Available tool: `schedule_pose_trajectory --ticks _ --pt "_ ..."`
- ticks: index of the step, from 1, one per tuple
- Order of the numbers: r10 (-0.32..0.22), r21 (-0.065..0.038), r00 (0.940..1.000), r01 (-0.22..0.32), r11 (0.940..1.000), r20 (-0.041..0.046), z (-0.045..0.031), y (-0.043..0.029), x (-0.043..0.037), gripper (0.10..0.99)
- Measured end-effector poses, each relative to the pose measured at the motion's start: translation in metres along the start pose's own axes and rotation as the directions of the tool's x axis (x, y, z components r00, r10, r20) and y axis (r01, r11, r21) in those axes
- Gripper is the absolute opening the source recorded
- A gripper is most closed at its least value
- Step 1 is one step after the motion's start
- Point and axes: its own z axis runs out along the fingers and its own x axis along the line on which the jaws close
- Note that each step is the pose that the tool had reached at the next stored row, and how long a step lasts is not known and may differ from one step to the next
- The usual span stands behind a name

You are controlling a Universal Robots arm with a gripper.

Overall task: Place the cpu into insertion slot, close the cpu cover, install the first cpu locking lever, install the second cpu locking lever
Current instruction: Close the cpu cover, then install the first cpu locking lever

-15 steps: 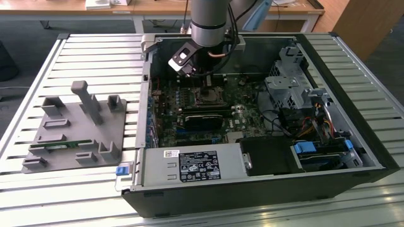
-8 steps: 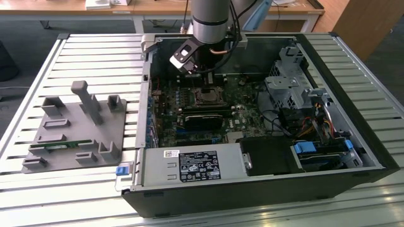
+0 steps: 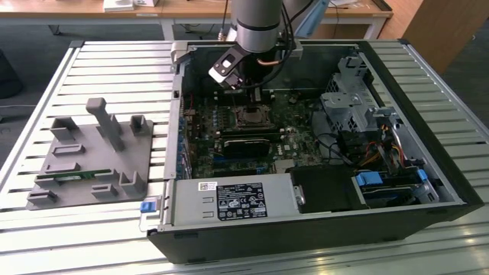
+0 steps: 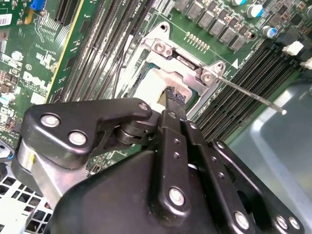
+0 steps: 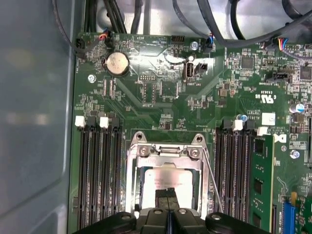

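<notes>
While the arm reaches down into the open case [image 3: 306, 238] on a slatted table [image 3: 46, 74], its gripper [image 3: 246, 97] hangs over the socket near the upper middle of the board [image 3: 302, 137], as seen in the exterior view. Both wrist views show the gripper [image 4: 173, 97] [image 5: 166, 194] with its black jaws pressed together, nothing held between them, and the tips set on or just above the cpu [image 4: 153, 83] [image 5: 168, 178]; contact cannot be told. The cpu lies flat in the socket, silvery side up. Around it the cover [image 4: 183, 61] [image 5: 134, 175] lies down as a metal frame, two screws marking its hinged edge. A thin lever [image 4: 248, 95] [image 5: 213, 183] runs out from one corner of the socket and slants across the neighbouring memory slots [image 4: 243, 83] [image 5: 100, 175], its free end clear of the frame. Banks of these slots flank the socket on both sides. Beyond the socket, the first wrist view takes in a coin cell [image 5: 117, 63] on the green board [image 5: 161, 92]. A long black card [image 3: 246, 144] sits just below the socket in the exterior view, and a grey fixture [image 3: 91, 154] with upright posts rests on the table to the exterior view's left, well apart from the case.
</notes>
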Motion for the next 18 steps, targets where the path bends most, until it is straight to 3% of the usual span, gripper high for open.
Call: schedule_pose_trajectory --ticks 18 --pt "0.0 0.0 1.0 0.0 1.0 -0.0001 -0.0022 0.0015 -0.0001 0.106"
